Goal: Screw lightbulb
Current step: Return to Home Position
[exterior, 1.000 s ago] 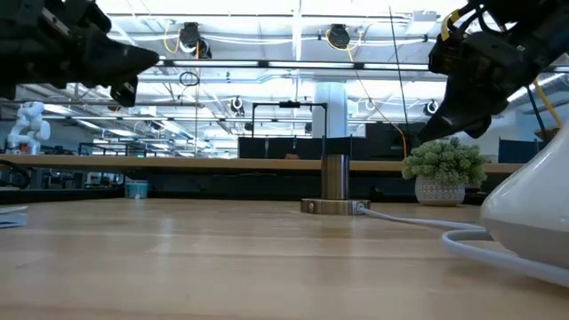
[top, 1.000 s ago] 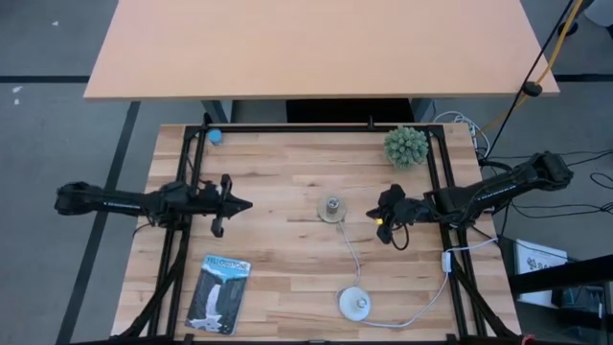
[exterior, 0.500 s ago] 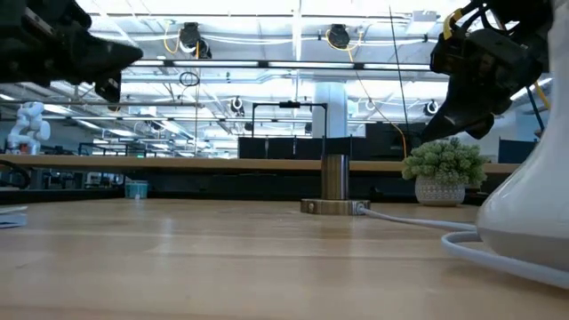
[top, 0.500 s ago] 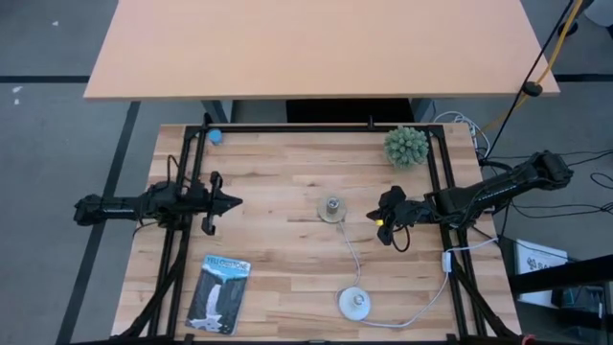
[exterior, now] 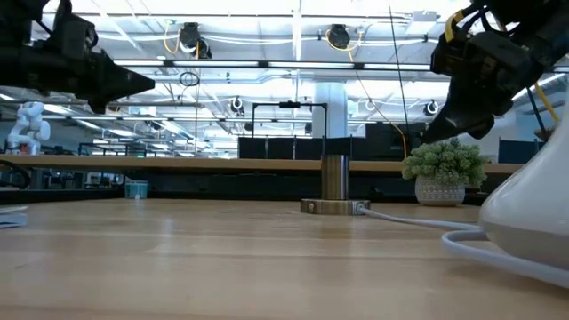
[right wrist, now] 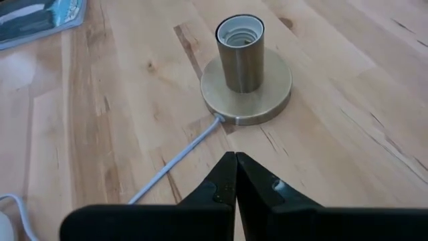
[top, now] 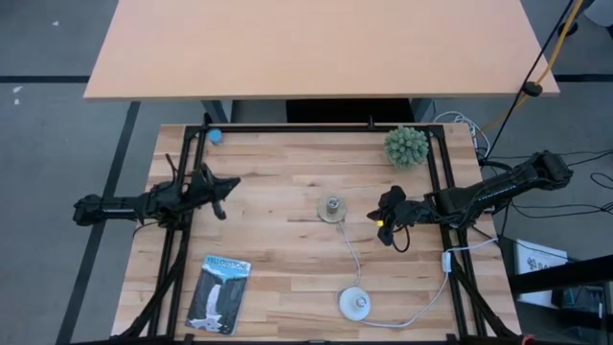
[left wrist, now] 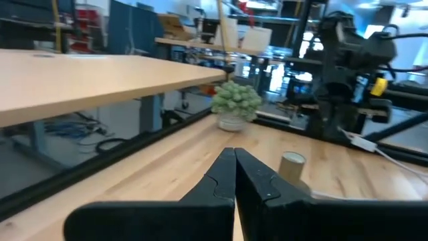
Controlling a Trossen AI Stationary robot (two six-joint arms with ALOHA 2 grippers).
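Note:
The white lightbulb (top: pixel 354 303) stands on the table near its front edge, silvery end up, with no gripper near it. It fills the right edge of the low view (exterior: pixel 533 213). The brass socket base (top: pixel 331 208) sits mid-table with its white cord (top: pixel 351 251) trailing toward the front, and it also shows in the right wrist view (right wrist: pixel 242 53). My left gripper (top: pixel 233 185) is shut and empty above the table's left part. My right gripper (top: pixel 381 220) is shut and empty just right of the socket, with its tips pointing at it (right wrist: pixel 235 167).
A spiky green ball plant (top: pixel 406 146) in a pot stands at the far right. A blue-and-white packet (top: pixel 218 292) lies at the near left. A small blue object (top: pixel 215 136) sits at the far left corner. The cord loops round to a switch (top: pixel 446 260) at the right edge.
My left gripper has swung its shut tips toward the far edge. My right gripper has kept still. The bulb and socket have not moved.

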